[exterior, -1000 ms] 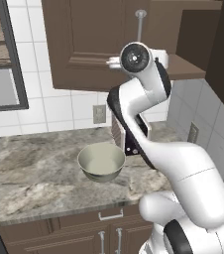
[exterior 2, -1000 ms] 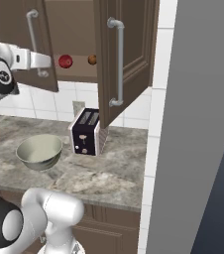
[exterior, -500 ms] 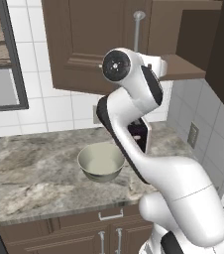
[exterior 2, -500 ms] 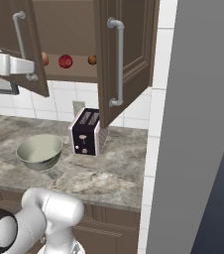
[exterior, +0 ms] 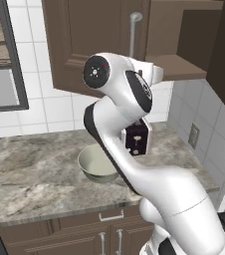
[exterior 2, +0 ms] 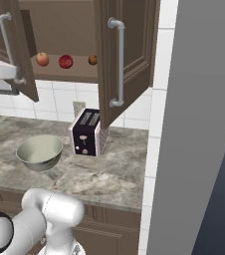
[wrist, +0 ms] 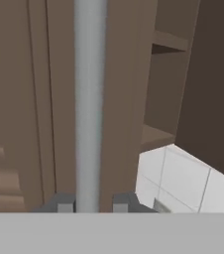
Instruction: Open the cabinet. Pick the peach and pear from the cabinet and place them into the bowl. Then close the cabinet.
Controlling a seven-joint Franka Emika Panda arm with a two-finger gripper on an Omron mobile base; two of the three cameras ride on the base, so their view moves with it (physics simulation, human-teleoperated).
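Note:
The dark brown cabinet (exterior 2: 127, 45) stands with both doors swung out. On its shelf sit the pale orange peach (exterior 2: 42, 59) and, to its right, the red pear (exterior 2: 65, 62). My gripper (wrist: 91, 203) is shut on the left door's long silver handle (wrist: 90, 99), a fingertip on each side of the bar. From the right base camera the gripper (exterior 2: 18, 78) holds the low end of that handle (exterior 2: 6, 45). The pale grey-green bowl (exterior 2: 40, 152) rests on the counter below; the arm partly covers the bowl (exterior: 97, 167) from the left base camera.
A small dark brown fruit (exterior 2: 92, 60) lies right of the pear. A dark toaster (exterior 2: 87, 132) stands beside the bowl under the right door. The marble counter (exterior 2: 109, 172) ends at a tall grey wall (exterior 2: 194, 124) on the right. A window (exterior: 2, 74) is at far left.
The left door has swung further open with my hand on its handle, and the arm has swept along with it. The shelf with the fruit is now more exposed.

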